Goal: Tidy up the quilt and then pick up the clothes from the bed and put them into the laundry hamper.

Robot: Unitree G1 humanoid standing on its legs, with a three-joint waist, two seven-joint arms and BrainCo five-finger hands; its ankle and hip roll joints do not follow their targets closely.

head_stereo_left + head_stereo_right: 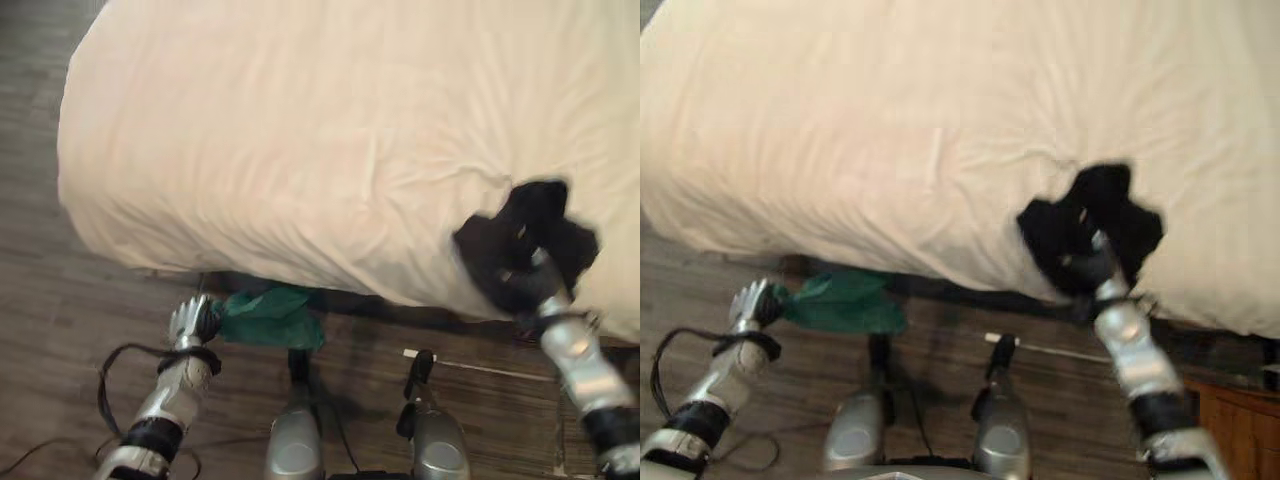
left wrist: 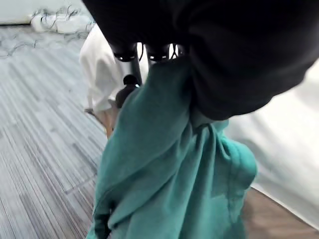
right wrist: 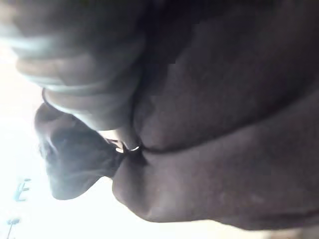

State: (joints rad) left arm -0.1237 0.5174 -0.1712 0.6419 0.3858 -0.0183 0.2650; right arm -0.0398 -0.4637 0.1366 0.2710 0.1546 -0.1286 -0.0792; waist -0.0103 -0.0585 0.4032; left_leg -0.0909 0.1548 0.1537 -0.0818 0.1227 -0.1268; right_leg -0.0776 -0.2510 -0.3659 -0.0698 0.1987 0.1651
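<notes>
Left hand (image 1: 196, 320): I clutch a green garment (image 1: 268, 316) low by the bed (image 1: 300, 140).
Right hand (image 1: 535, 285): I grip a black garment (image 1: 525, 240) on the bed's near right edge.

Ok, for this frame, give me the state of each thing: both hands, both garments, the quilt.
Left hand: shut on the teal green cloth garment.
Teal green cloth garment: bunched, hanging above the floor.
Right hand: shut on the black cloth garment.
Black cloth garment: crumpled, at the bed's edge.
Cream quilt: spread, lightly wrinkled.
</notes>
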